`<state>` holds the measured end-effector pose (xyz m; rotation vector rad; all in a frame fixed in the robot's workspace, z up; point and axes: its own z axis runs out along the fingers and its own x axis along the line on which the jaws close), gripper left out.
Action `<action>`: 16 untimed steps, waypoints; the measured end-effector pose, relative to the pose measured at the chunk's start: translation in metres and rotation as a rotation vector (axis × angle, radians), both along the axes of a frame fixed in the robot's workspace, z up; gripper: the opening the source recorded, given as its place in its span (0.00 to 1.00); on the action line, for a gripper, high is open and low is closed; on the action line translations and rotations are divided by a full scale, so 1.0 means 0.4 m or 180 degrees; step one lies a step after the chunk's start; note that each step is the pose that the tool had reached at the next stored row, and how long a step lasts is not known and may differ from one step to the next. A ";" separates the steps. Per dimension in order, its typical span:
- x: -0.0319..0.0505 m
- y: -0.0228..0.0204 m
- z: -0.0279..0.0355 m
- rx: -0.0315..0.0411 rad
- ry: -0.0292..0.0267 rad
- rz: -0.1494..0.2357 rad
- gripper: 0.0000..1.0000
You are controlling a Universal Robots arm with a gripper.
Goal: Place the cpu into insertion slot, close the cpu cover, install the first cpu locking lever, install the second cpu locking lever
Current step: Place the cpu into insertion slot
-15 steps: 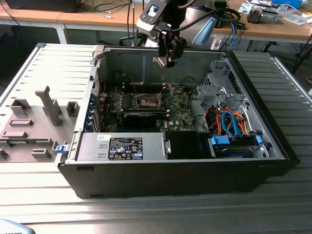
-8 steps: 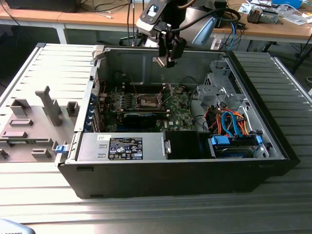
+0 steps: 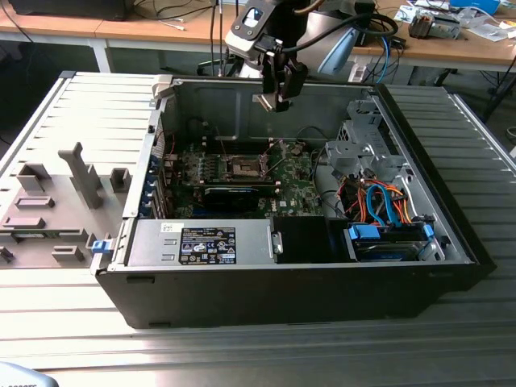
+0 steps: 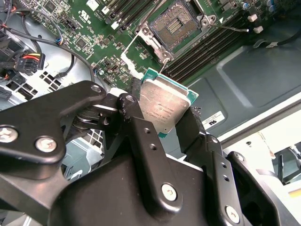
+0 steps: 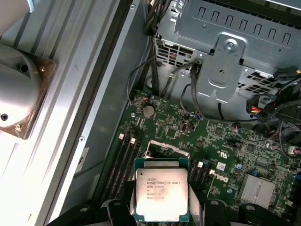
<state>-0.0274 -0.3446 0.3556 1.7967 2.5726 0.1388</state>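
Found the hand (image 3: pixel 279 98) closed on the cpu (image 4: pixel 164 104), gripping it by two opposite edges and showing its metal top in both wrist views. Held aloft over the open computer case (image 3: pixel 282 302), well clear of the green board (image 3: pixel 294 189). Noted the insertion slot (image 4: pixel 181 21) bare, with dark centre exposed and the cpu cover (image 4: pixel 132 63) swung up beside it. Recorded the case lying on the ribbed table (image 3: pixel 476 113).

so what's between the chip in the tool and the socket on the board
Only open air: in the exterior view the chip hangs in the tool above the socket, nothing in between.
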 end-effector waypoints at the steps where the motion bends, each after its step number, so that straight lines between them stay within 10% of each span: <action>1: 0.000 0.000 0.000 0.0000 0.0000 -0.0002 0.55; 16: 0.000 0.000 0.000 0.0000 0.0000 -0.0043 0.55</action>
